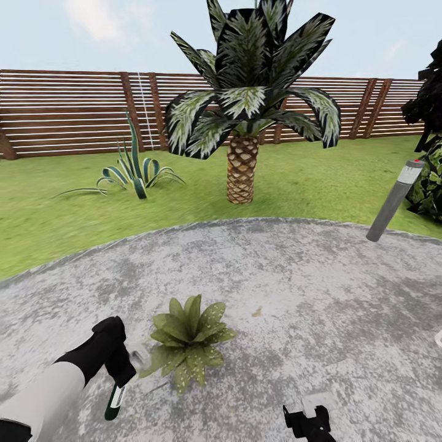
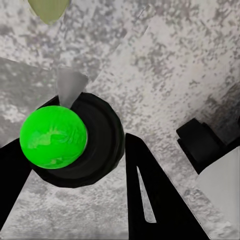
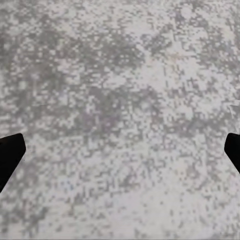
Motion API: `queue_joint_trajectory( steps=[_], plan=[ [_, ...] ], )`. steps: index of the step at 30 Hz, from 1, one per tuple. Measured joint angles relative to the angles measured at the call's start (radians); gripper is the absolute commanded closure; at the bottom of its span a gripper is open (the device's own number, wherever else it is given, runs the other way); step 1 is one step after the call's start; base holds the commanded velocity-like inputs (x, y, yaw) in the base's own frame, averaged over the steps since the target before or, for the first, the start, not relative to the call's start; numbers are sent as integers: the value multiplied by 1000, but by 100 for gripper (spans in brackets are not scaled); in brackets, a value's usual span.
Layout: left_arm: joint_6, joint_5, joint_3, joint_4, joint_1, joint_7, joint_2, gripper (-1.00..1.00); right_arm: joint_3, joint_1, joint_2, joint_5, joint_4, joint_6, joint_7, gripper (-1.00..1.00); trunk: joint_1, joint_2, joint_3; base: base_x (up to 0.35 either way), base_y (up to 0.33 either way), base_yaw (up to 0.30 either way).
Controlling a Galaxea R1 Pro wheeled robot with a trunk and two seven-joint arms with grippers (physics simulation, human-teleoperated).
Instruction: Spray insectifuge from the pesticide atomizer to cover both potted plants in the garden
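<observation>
One potted plant [image 1: 189, 339] sits on the patio [image 1: 319, 288]. The left gripper [image 1: 123, 376] clamps one atomizer [image 1: 115, 399] beside it. The right gripper [image 1: 307, 422] has its fingers apart.

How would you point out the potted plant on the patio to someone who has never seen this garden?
Find the round grey patio in front of the palm. Near its front edge, beside the left pincer, sits the potted plant. Unlike the tall palm and the spiky plant on the lawn, it is a low rosette of broad, speckled leaves.

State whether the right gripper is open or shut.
Open: the right gripper has its fingertips far apart at opposite picture edges, bare patio between.
</observation>
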Motion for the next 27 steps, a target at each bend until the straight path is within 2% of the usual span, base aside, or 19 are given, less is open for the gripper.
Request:
queue_joint_trajectory(
  steps=[10,14,19,27],
  plan=[
    [0,2,6,3,5,3,-4,100,-1,0,-2,0,0,-1,0,-100,0,0,0,46,294,0],
    [-2,1,5,27,5,7,-9,100,-1,0,-2,-1,-1,-2,0,-100,0,0,0,63,80,-14],
    [-6,-2,4,74,5,11,-9,100,-1,0,-2,-1,-2,-2,0,-100,0,0,0,4,5,-229],
    [-6,-4,4,83,4,13,-8,100,-1,0,-2,-1,-1,-1,0,-100,0,0,0,-42,43,-288]
  ],
)
